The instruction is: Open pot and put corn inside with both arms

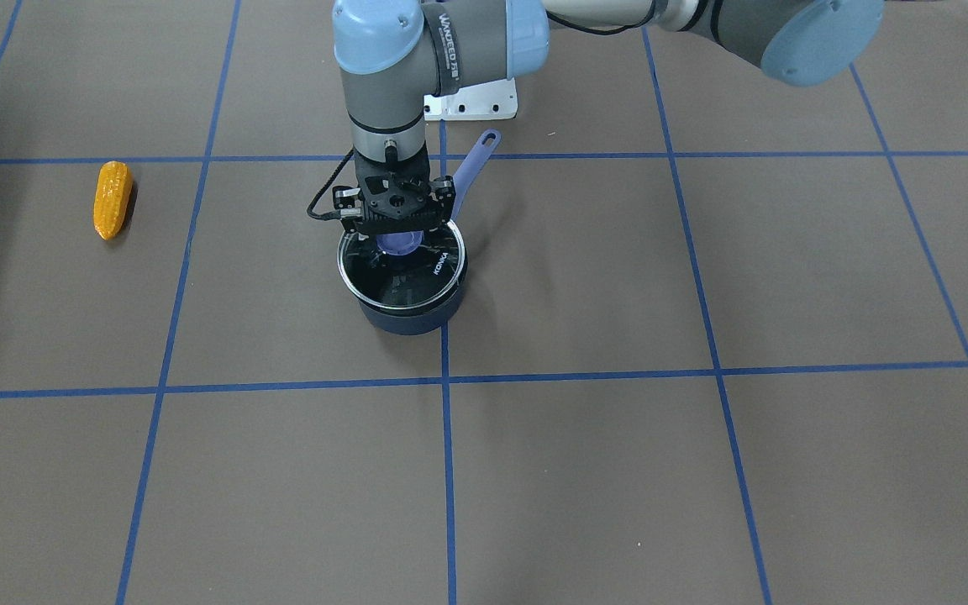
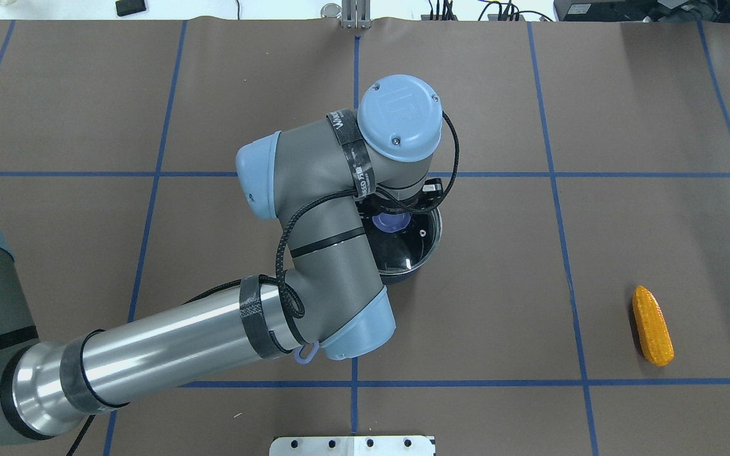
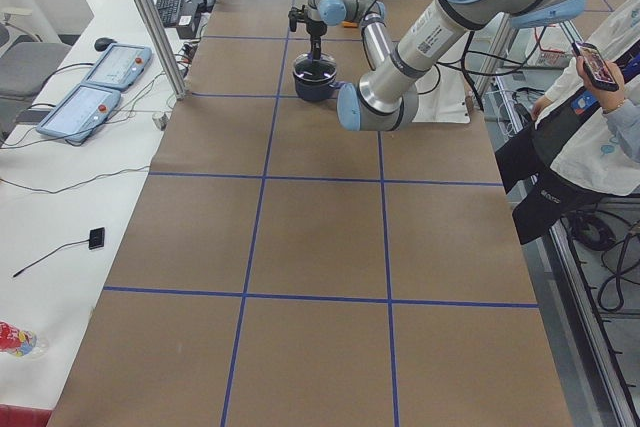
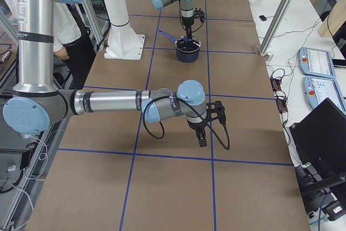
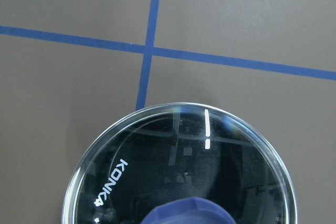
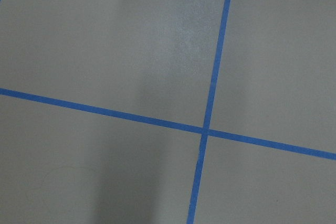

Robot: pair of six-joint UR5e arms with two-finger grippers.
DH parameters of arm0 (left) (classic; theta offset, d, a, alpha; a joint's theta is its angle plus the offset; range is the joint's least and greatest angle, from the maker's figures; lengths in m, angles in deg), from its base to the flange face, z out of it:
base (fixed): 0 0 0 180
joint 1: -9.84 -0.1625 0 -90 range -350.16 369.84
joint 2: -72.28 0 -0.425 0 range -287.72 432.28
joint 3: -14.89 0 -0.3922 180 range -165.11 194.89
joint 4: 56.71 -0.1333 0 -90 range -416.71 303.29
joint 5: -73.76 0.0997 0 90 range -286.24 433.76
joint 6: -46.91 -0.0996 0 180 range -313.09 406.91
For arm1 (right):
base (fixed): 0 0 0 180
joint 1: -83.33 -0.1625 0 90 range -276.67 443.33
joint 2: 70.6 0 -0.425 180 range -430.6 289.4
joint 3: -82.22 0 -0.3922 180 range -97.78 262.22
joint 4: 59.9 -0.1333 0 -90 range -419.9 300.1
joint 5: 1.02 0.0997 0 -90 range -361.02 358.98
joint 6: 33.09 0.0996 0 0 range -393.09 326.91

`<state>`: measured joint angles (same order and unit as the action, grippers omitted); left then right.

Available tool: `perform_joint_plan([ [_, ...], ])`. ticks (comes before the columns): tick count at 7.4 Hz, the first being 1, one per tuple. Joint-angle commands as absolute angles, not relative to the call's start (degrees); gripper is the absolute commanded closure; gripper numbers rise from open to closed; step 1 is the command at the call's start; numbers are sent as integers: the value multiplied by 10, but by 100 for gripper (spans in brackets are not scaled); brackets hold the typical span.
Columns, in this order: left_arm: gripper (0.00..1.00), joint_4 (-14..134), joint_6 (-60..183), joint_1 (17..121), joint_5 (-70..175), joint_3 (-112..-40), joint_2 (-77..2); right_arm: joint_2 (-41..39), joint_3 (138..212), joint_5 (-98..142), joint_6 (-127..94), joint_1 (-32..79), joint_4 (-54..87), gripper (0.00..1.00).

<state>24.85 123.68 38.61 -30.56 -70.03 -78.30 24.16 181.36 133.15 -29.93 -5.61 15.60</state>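
A dark blue pot [image 1: 412, 315] with a long purple handle [image 1: 474, 164] stands near the table's middle. A glass lid [image 1: 400, 273] with a purple knob [image 1: 398, 244] is held just above it. My left gripper [image 1: 398, 234] points straight down with its fingers closed around the knob. The left wrist view shows the lid [image 5: 178, 156] and knob [image 5: 189, 211] just below. The orange-yellow corn [image 1: 113, 200] lies alone on the mat, far to the pot's side, and also shows in the overhead view [image 2: 652, 325]. My right gripper [image 4: 201, 133] hangs low over bare mat; I cannot tell if it is open.
The white base block [image 1: 471, 101] sits at the table edge behind the pot. An operator [image 3: 590, 117] stands beside the table. A white post [image 4: 116, 9] rises near the base. Blue tape lines grid the brown mat.
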Motion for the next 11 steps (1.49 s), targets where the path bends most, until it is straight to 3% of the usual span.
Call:
perform_joint_plan([
  [1,100,166,1179,407,-310,-795,-764,241,1814,1334,-298,-56,156,0],
  [3,100,155,1043,471,-334,-941,-617,241,1814,1335,-290,-51,155,0],
  [5,100,159,850,584,-425,-996,-492,242,1817,1334,-265,-40,146,0],
  [7,100,185,683,670,-464,-1009,-376,247,1816,1333,-206,-23,92,0],
  [10,100,451,607,708,-499,-996,-120,247,1816,1328,-186,-9,76,0],
  [11,100,534,613,708,-506,-973,-72,247,1817,1328,-186,-7,76,0],
])
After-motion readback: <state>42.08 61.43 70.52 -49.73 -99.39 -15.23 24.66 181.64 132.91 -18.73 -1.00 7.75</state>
